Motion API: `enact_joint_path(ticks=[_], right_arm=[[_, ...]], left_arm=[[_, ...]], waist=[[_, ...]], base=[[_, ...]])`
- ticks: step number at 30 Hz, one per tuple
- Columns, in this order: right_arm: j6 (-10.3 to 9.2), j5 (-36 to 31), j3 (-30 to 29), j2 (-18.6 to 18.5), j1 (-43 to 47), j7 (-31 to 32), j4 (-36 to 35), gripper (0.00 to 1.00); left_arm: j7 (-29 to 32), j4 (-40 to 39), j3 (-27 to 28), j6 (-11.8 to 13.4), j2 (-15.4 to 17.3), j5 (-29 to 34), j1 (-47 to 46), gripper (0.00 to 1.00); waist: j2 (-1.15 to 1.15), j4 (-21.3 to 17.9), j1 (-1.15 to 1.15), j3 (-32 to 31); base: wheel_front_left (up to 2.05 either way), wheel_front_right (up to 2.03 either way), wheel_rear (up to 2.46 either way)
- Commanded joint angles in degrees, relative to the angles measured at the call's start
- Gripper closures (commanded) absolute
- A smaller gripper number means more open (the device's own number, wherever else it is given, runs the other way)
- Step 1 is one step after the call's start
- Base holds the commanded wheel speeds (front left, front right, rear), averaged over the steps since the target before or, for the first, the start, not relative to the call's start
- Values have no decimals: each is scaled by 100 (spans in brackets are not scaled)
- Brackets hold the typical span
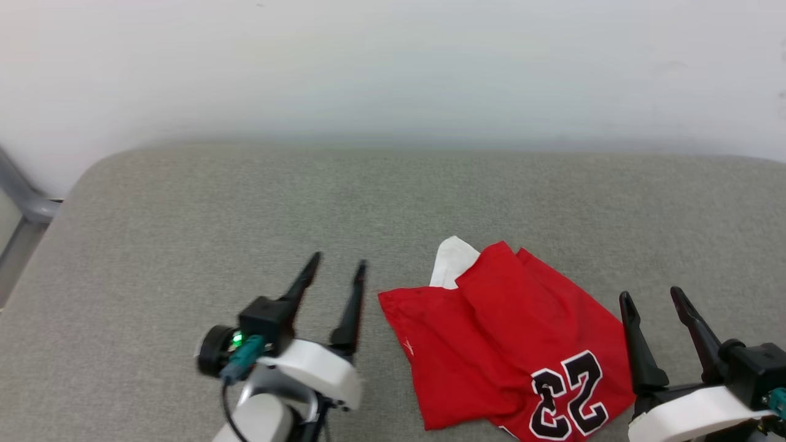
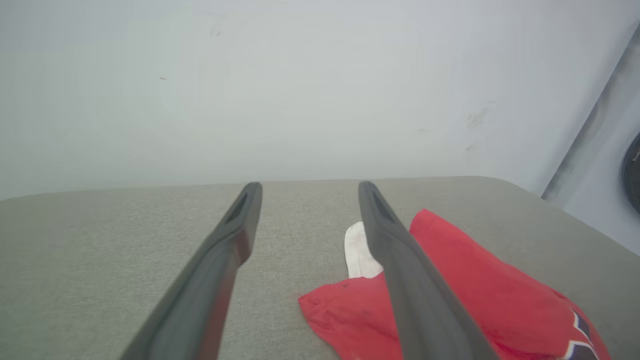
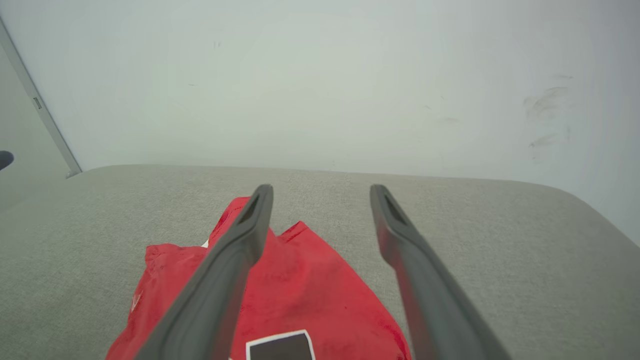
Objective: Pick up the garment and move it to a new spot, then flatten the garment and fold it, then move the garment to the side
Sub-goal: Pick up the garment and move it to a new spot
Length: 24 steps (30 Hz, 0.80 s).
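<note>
Lying between the two hands, the shirt (image 1: 503, 344) rests in a loose folded bundle on the near right part of the grey cushion (image 1: 184, 202). Its long axis runs on a slant: from the white sleeve (image 1: 453, 261) poking out at the far end, down toward the robot's right, where the black number 23 (image 1: 568, 396) shows.

The left hand (image 1: 339, 259) is spread, with nothing between its fingers. It sits just to the left of the shirt's far-left corner, apart from the cloth. In the left wrist view the left hand (image 2: 310, 186) has the shirt (image 2: 475, 290) off to its right.

The right hand (image 1: 650, 293) is also spread and empty. Its inner finger stands just beside the shirt's right edge, close to the number. In the right wrist view the right hand (image 3: 322, 187) has the shirt (image 3: 300, 290) under and left of its left finger.

The right hand looks slightly nearer. To my eye, any next grasp needs each hand to move inward, toward the edge on its own side.
</note>
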Motion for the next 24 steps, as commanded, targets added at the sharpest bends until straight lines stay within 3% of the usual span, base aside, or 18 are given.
enact_joint_path(ticks=[1, 6, 13, 24], right_arm=[[-4, -2, -6, 11, 94, 5, -36, 0], [-4, 32, -43, 11, 203, 51, -75, 0], [-4, 64, -111, 11, 369, 85, -99, 0], [-4, 147, -143, 11, 440, 95, -169, 0]], left_arm=[[-24, -35, 113, 66, 73, -23, 116, 0], [-48, -222, 560, 260, 377, -66, 515, 0], [-55, -502, 852, 326, 665, -8, 1030, 0], [-19, -673, 767, 354, 722, 2, 1283, 0]], waist=[[0, 107, 0, -97], [0, 171, 0, -186], [0, 162, 0, -322], [0, 41, 0, -356]], base=[[0, 0, 0], [0, 0, 0], [0, 0, 0], [0, 0, 0]])
